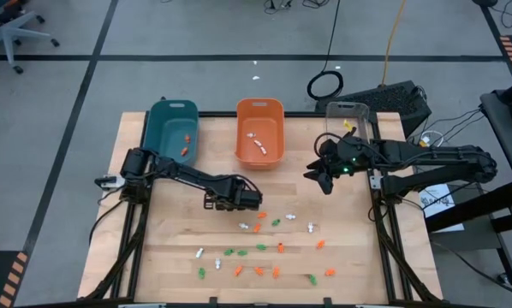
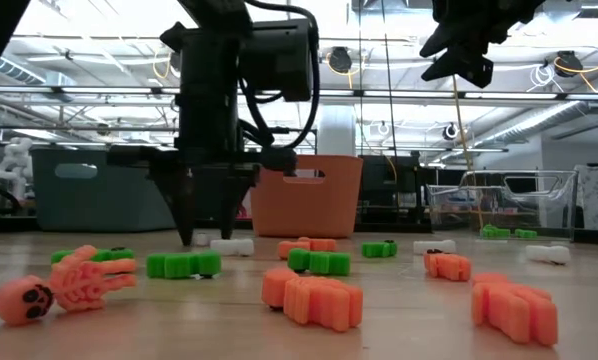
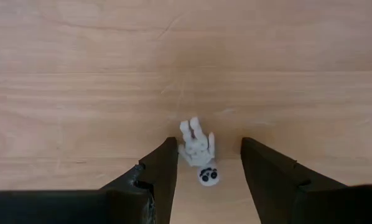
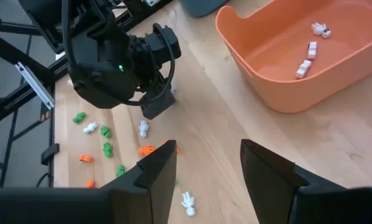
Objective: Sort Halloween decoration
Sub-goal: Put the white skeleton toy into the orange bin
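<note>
Sorting looks only just begun: most of the Halloween trinkets (image 1: 264, 248) are scattered over the near half of the wooden table (image 1: 153, 257), in orange, green and white, and only a few have reached a bin.

3 bins stand along the far edge. The teal bin (image 1: 172, 128) on the left holds 2 orange pieces, as far as the high view shows. The orange bin (image 1: 260, 130) in the middle holds 3 white pieces. The clear bin (image 1: 348, 115) on the right has something small and yellowish at its near end, too small to name.

The left gripper (image 1: 249, 198) is low over the middle of the table, jaws open and pointing down, with a white skeleton figure (image 3: 198, 152) lying on the wood between its fingers (image 3: 158, 177), not yet gripped. By the colour already in the bins, it probably belongs in the orange one.

The right gripper (image 1: 324, 178) hangs raised near the clear bin, jaws open and empty.

Roughly 20 pieces are left to sort.
</note>
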Controlling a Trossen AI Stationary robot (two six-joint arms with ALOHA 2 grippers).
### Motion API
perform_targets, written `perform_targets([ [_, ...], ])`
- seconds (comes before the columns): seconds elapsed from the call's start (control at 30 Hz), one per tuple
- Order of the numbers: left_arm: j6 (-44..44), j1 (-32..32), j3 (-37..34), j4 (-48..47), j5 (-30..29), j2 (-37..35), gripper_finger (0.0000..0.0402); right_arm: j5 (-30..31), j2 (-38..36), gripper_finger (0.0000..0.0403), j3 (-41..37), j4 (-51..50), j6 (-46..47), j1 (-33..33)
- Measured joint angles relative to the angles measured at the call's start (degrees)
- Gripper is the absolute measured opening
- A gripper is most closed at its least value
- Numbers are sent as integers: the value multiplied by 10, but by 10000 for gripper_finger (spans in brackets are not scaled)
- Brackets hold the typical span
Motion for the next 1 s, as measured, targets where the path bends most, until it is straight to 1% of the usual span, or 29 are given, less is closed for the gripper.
perform_targets([
  [0.1,0,0,0,1,2,4,169,0,0,162,0,0,0,0],
  [0.17,0,0,0,3,-1,4,158,1,0,162,0,0,0,0],
  [0.27,8,-1,0,6,-9,5,125,2,0,162,0,0,0,0],
  [0.43,48,-1,0,12,-10,6,64,13,0,162,0,0,3,0],
  [0.57,62,-1,0,10,-10,6,33,27,0,162,0,0,3,0],
  [0.83,66,-6,31,-22,-13,10,28,31,0,162,0,-1,3,0],
  [1.0,92,-12,64,-38,-7,-12,28,30,0,162,0,-2,-2,0],
])
